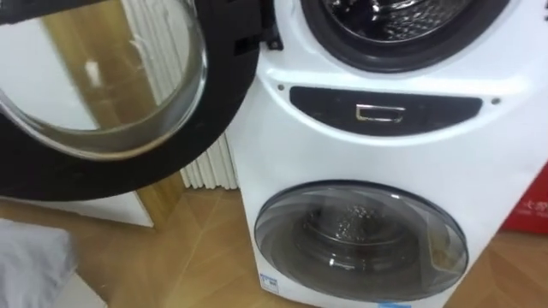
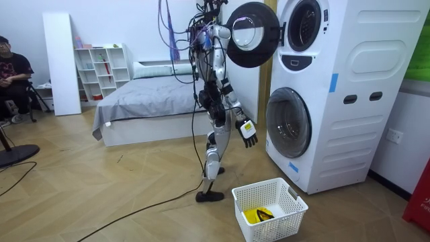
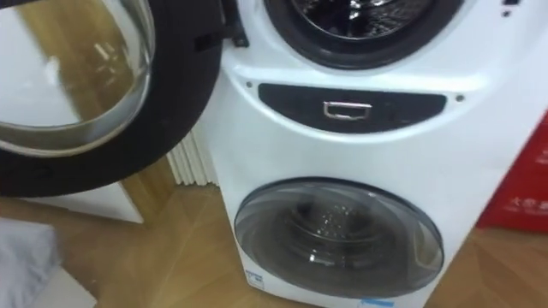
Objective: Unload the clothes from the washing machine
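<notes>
One yellow garment (image 2: 259, 215) is lying crumpled, long axis unclear, in the one white basket (image 2: 269, 230) before the washing machine (image 1: 385, 145), whose upper door (image 1: 86, 173) of two is standing open, the right hand (image 2: 248, 132) hanging beside it, fingers relaxed apart.

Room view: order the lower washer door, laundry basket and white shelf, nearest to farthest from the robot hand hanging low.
1. Lower washer door, close in front of the right robot hand.
2. Laundry basket, on the floor below.
3. White shelf, far left.

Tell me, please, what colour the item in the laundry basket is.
The item is yellow with a dark patch, clearest in the room view.
</notes>
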